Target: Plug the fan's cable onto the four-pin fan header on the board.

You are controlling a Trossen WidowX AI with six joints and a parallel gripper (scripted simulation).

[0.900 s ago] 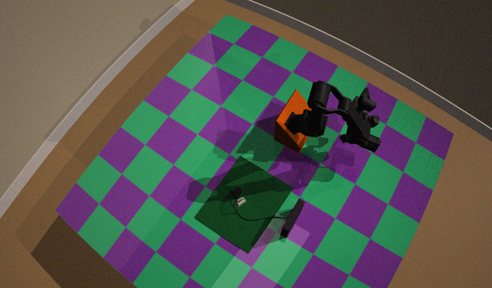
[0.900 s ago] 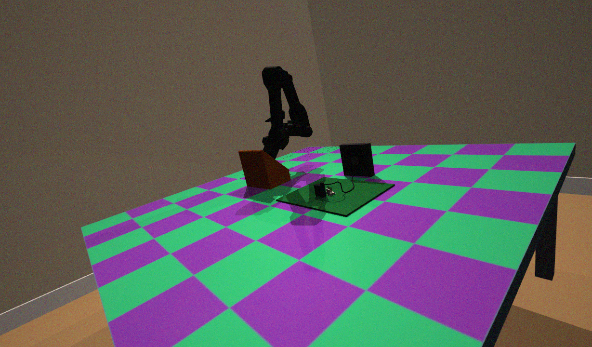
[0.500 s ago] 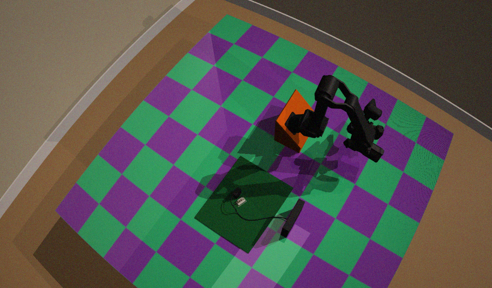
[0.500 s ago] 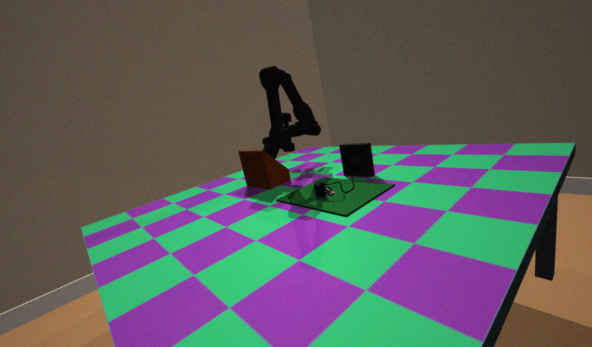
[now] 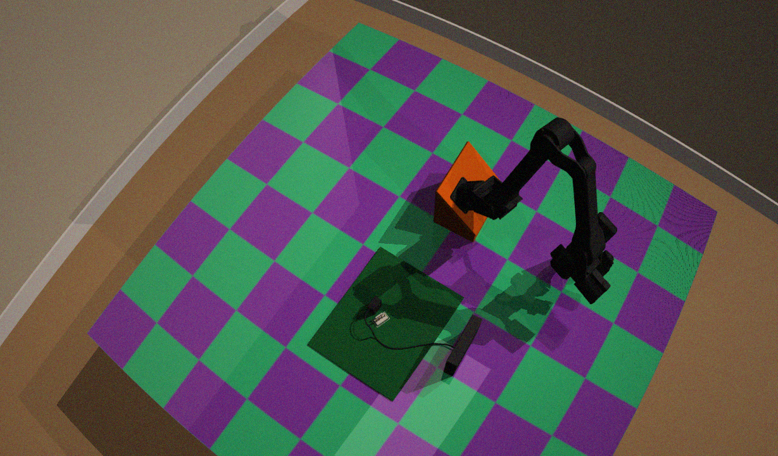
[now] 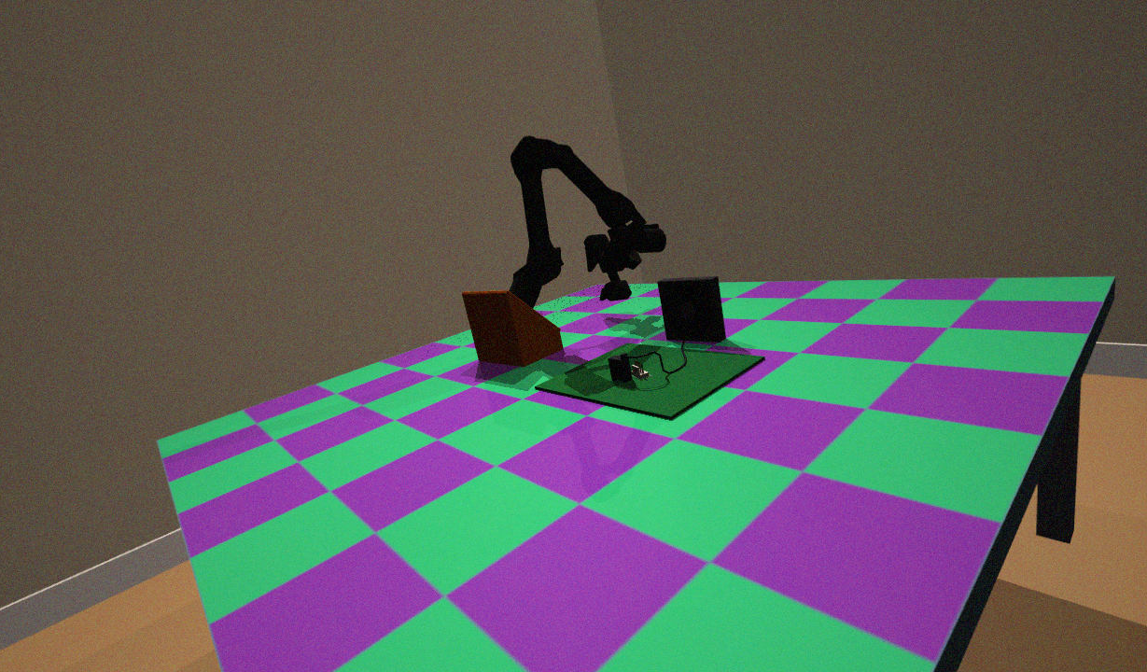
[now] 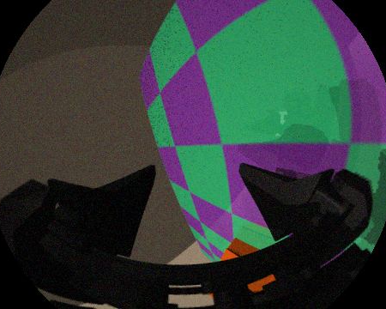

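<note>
The black fan (image 5: pixel 463 346) (image 6: pixel 692 309) stands upright beside the dark green board (image 5: pixel 391 374) (image 6: pixel 710 384). Its thin black cable (image 5: pixel 405 347) (image 6: pixel 662 360) runs over the board to a small black block (image 5: pixel 374 304) (image 6: pixel 620 368). I cannot tell whether this block is the plug or hides it. The small white header (image 5: pixel 380 319) (image 6: pixel 639 371) is beside the block, its upper side visible. No plug can be made out on it. My gripper (image 7: pixel 199 168) is open and empty, with its fingers wide apart. It hangs above the table, away from the header, cable and board.
An orange wedge-shaped block (image 5: pixel 470 167) (image 6: pixel 506 328) stands by the arm's base, to the left of the board in the exterior view. Part of it shows low in the wrist view (image 7: pixel 240 248). The fan stands up at the board's edge. The table's edge runs along the left in the wrist view.
</note>
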